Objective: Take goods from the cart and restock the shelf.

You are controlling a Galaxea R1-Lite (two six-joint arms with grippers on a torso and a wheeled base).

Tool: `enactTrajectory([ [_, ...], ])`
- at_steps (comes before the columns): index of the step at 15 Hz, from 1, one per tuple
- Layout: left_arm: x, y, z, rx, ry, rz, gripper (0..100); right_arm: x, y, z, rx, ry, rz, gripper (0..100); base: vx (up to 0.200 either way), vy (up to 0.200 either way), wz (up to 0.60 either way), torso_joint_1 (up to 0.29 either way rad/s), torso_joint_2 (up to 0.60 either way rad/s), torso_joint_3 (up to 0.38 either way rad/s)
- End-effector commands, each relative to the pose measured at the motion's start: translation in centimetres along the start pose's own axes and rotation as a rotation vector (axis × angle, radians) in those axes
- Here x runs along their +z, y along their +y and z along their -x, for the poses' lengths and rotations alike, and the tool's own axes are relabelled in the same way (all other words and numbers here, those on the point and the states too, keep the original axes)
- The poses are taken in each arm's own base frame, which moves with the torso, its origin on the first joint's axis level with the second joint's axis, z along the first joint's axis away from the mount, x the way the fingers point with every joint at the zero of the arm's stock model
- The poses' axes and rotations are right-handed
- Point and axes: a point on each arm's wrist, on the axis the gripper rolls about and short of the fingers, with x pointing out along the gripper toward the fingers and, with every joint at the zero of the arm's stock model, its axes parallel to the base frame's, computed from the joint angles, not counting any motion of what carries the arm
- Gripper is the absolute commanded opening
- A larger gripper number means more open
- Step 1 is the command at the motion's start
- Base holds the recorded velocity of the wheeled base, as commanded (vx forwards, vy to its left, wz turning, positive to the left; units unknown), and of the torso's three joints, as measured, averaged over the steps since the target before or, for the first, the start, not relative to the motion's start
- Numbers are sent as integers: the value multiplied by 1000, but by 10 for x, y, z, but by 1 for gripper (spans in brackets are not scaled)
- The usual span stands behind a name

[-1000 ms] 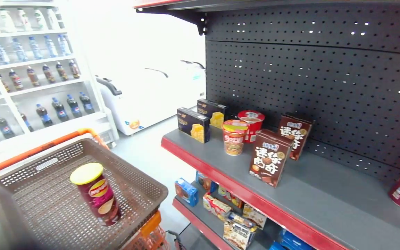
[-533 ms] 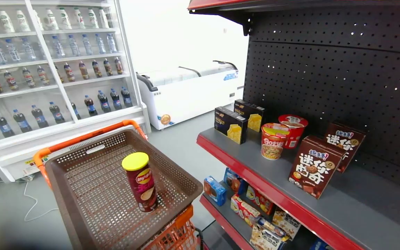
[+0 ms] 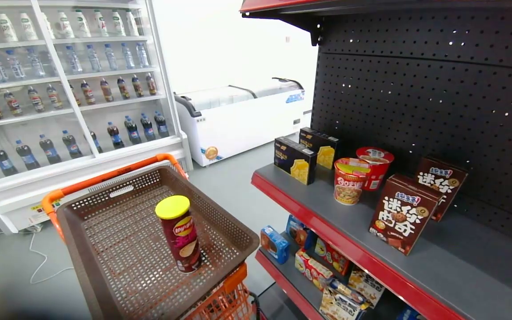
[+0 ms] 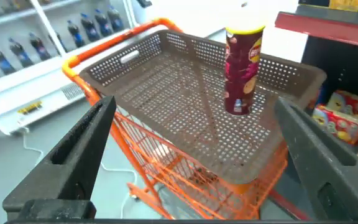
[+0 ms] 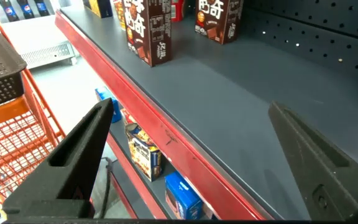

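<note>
**Change.** Across the earlier frames the whole head view swings, so the camera has turned and the goods have not moved. Over the last half second the view holds almost steady. The chip can point(image 3: 179, 233) keeps the same upright stance in the brown basket point(image 3: 220, 222) on the cart point(image 3: 105, 176). No item has left the cart. Judgement: the robot has finished aligning itself, and the pick step has not begun.

**Location of goods.** In the head view the chip can stands at 7 o'clock from frame centre, on the basket floor, with its yellow lid on top and apart from every basket wall. The shelf point(image 3: 438, 262) spans 3 to 5 o'clock. Bare shelf surface lies at 4 o'clock from the front brown box point(image 3: 400, 218).

**Arm pose.**
- Left gripper point(image 4: 194, 106): spread wide and empty. It is held above and short of the basket, facing the chip can, which sits between the lines of its two fingers and well apart from them.
- Right gripper point(image 5: 191, 109): spread wide and empty. It is held short of the shelf, facing the bare surface, and touches nothing.

**Implication.** Judgement: the left arm is positioned for the grasp and the right arm faces the placement zone.
</note>
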Motion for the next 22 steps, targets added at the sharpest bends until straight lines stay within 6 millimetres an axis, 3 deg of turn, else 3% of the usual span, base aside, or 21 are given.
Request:
enactTrajectory([
  [1, 45, 1, -95, -122, 317, 77, 100, 0, 0, 0, 1, 0, 0, 100, 0, 0, 0, 0, 0, 0],
  [3, 40, -8, -123, -195, 371, 159, 100, 0, 0, 0, 1, 0, 1, 100, 0, 0, 0, 0, 0, 0],
  [6, 24, -17, -147, -311, 492, 197, 100, 0, 0, 0, 1, 2, 1, 100, 0, 0, 0, 0, 0, 0],
  [10, 1, -24, -183, -331, 534, 198, 100, 0, 0, 0, 1, 0, 0, 100, 0, 0, 0, 0, 0, 0],
  [17, -34, -37, -251, -368, 530, 200, 100, 0, 0, 0, 1, 2, 0, 100, 0, 0, 0, 0, 0, 0],
  [18, -43, -39, -267, -375, 513, 163, 100, 0, 0, 0, 1, 0, 0, 100, 0, 0, 0, 0, 0, 0],
  [22, -62, -43, -300, -382, 457, 103, 100, 0, 0, 0, 1, 2, 0, 100, 0, 0, 0, 0, 0, 0],
])
